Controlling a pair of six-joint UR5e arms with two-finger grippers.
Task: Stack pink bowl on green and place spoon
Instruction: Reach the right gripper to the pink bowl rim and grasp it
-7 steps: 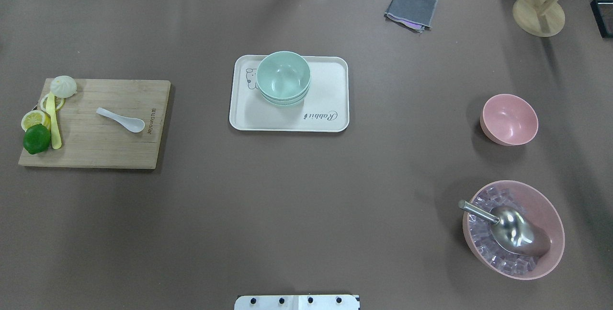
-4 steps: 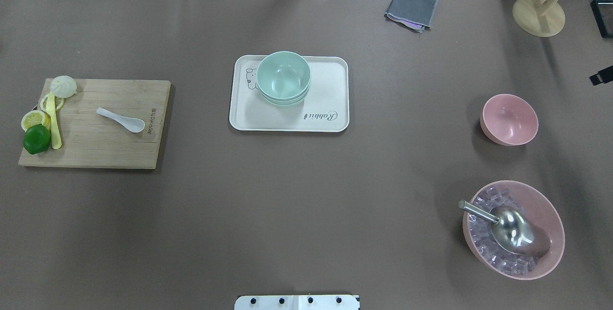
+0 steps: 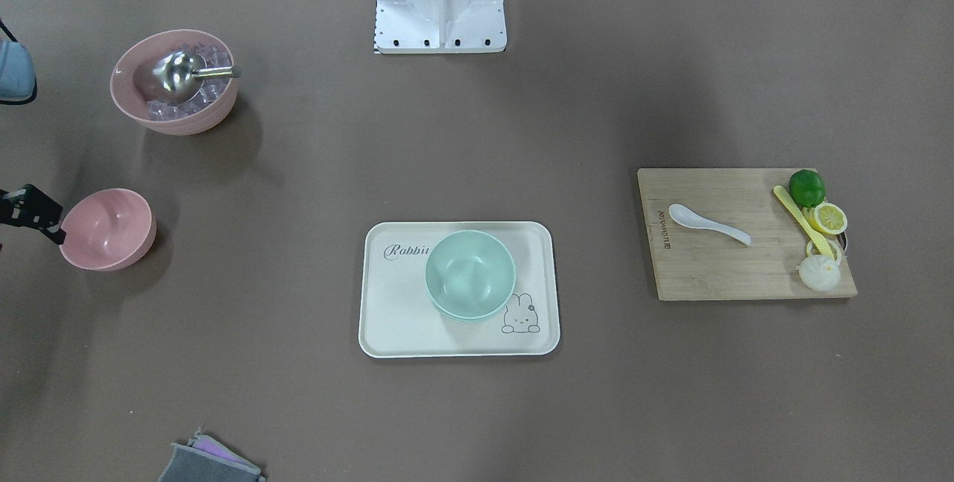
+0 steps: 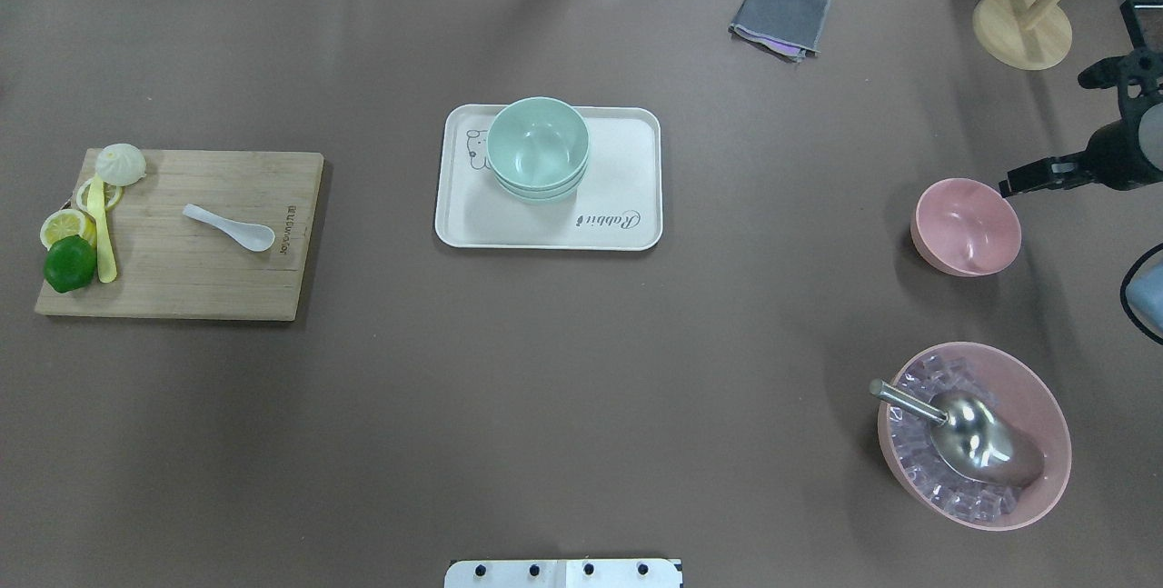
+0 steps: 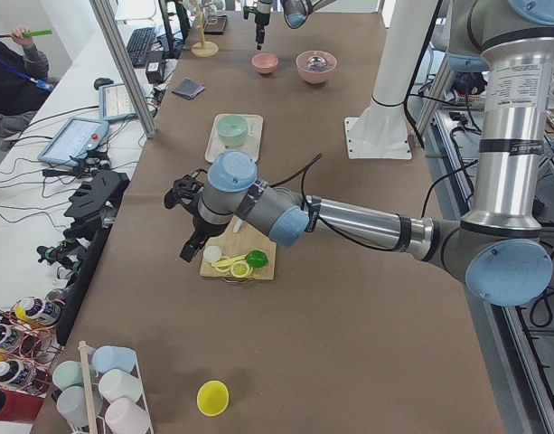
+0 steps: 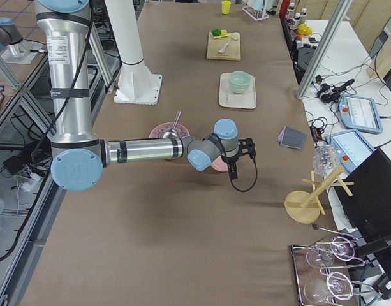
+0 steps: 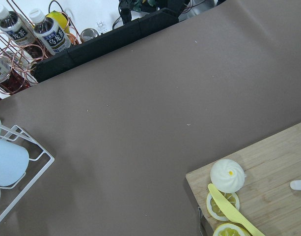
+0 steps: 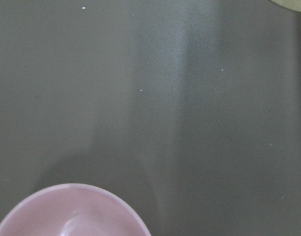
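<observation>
The small pink bowl [image 4: 966, 226] stands upright on the table at the right; it also shows in the front view [image 3: 108, 229] and the right wrist view [image 8: 71, 211]. Three stacked green bowls [image 4: 538, 147] sit on a white tray [image 4: 627, 152]. A white spoon [image 4: 229, 227] lies on a wooden cutting board [image 4: 200, 279] at the left. My right gripper [image 4: 1013, 184] hovers just beyond the pink bowl's right rim, its fingers apart and empty. My left gripper [image 5: 188, 240] shows only in the exterior left view, above the board's outer end; it is empty, but I cannot tell whether it is open.
A large pink bowl [image 4: 974, 435] with ice cubes and a metal scoop stands near the small pink bowl. A lime, lemon slices, a bun and a yellow knife [image 4: 102, 229] lie on the board. A grey cloth [image 4: 781, 15] and a wooden stand [image 4: 1022, 29] are at the far edge.
My right arm has come in from the right edge and moved left and toward the small pink bowl. Bowls, spoon and tray have not moved.
</observation>
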